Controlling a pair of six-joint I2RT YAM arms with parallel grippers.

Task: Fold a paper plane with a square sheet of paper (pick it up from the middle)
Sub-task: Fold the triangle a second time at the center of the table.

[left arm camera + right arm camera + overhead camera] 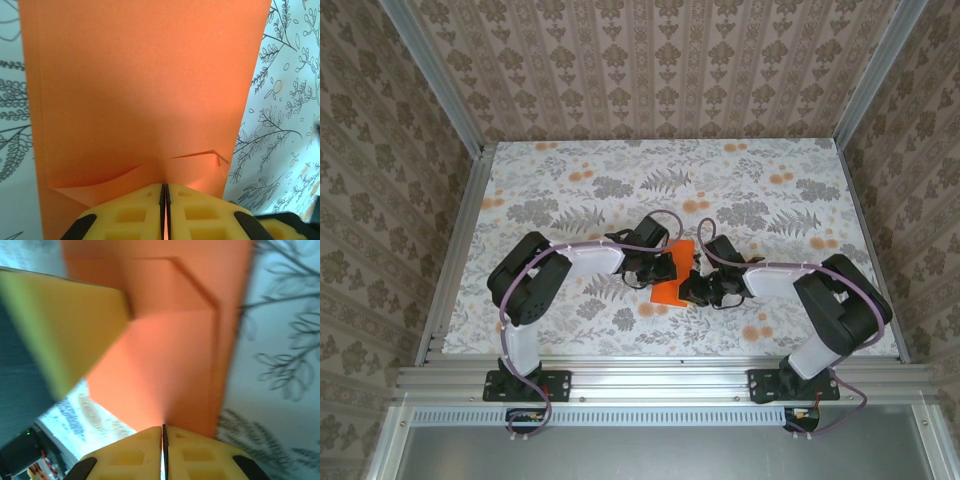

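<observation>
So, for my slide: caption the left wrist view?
Left gripper shut on the creased orange sheet, floral table behind.

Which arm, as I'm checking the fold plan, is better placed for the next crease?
Probably right: the right gripper is slightly open at the square sheet of paper facing its folded flap; the left gripper pinches the other side.

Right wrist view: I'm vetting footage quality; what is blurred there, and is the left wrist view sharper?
Right wrist: the yellow finger at upper left and the tablecloth print smear; the orange paper soft. Left wrist: paper creases crisp, shadowed near the left tool. Top external: sharp, evenly lit.
</observation>
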